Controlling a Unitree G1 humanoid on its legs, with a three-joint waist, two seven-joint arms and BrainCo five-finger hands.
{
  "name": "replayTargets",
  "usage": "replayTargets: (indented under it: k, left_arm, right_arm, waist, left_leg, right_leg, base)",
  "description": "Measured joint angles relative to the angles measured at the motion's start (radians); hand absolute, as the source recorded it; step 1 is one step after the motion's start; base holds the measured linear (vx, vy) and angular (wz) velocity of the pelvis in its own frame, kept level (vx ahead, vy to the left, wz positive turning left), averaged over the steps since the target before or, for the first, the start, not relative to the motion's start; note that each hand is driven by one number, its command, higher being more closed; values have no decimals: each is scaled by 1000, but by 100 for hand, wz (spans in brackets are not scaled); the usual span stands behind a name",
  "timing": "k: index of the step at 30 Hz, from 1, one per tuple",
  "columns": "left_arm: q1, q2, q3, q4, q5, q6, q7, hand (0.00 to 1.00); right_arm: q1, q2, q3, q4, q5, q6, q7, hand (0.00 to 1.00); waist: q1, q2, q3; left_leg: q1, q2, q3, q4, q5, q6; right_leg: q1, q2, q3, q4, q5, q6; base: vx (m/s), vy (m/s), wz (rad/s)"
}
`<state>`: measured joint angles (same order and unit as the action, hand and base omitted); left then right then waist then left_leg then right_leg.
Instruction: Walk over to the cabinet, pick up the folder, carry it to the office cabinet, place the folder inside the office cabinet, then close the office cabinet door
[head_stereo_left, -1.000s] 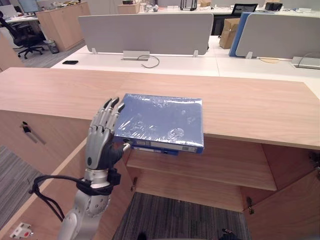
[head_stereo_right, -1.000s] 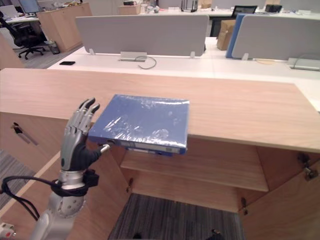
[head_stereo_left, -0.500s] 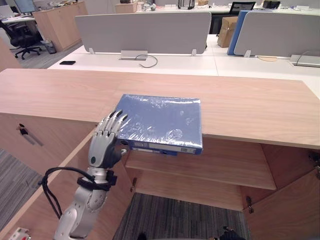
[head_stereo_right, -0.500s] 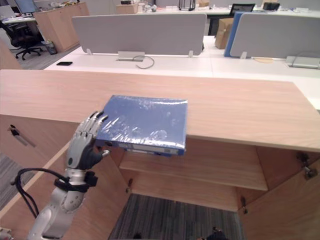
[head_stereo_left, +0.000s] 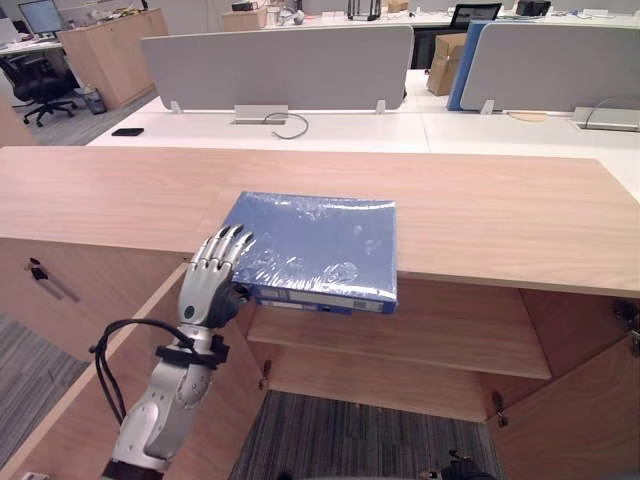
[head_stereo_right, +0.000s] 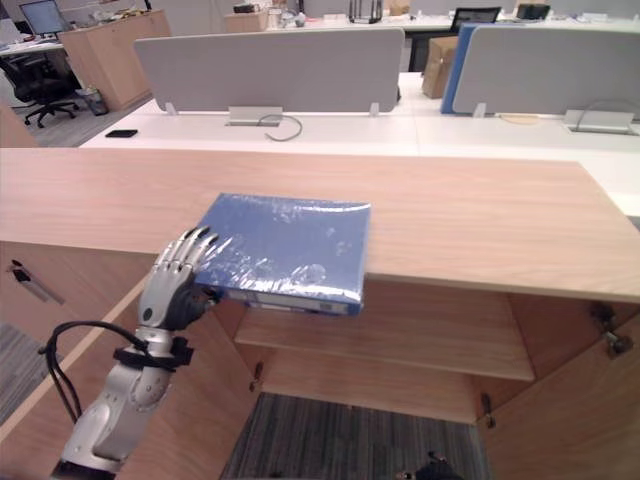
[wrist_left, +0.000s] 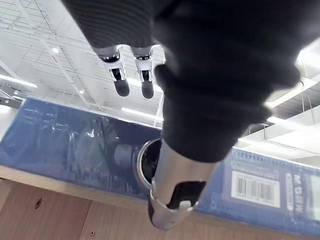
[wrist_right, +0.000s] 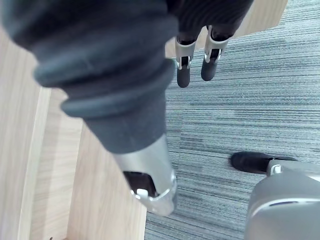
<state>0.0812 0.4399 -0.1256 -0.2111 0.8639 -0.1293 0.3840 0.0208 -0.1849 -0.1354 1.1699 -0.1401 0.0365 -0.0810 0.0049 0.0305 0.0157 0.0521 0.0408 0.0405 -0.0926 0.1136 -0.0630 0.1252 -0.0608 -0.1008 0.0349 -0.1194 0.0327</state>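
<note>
A blue folder in clear wrap lies flat on the wooden cabinet top, its spine overhanging the front edge. My left hand is raised at the folder's front left corner. Its straight fingers reach over the folder's top, and its thumb stands in front of the spine by the ring hole. The hand is open and not closed round the folder. My right hand hangs open beside a wooden panel, above grey carpet.
Below the top, the cabinet stands open with a shelf inside, one door swung out on the left and another on the right. Behind are white desks with grey dividers, a black phone and a cardboard box.
My left hand has dropped from the folder's left edge to its front left corner, closer to the spine. The whole view shifted a little; the folder stays on the cabinet top.
</note>
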Motion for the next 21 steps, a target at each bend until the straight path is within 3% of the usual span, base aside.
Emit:
replayTargets:
  k: [8, 9, 21]
  left_arm:
    - [-60, 0, -30, 119, 40, 27, 0, 0]
    - [-73, -1, -35, 135, 45, 32, 0, 100]
    - [-177, -35, -43, 225, 80, 76, 100, 100]
  right_arm:
    - [-1, 0, 0, 0, 0, 0, 0, 0]
    - [-1, 0, 0, 0, 0, 0, 0, 0]
    - [-9, 3, 1, 0, 0, 0, -12, 0]
  waist:
    - [-10, -1, 1]
    - [-11, -1, 2]
    - [-19, -2, 8]
  left_leg:
    - [0, 0, 2, 0, -3, 0]
    - [0, 0, 2, 0, -3, 0]
    - [1, 0, 6, 0, -8, 0]
  right_leg:
    - [1, 0, 2, -3, 0, 0]
    - [2, 0, 2, -3, 0, 0]
    - [3, 0, 5, -10, 0, 0]
  base:
    - [0, 0, 0]
    - [0, 0, 0]
    - [0, 0, 0]
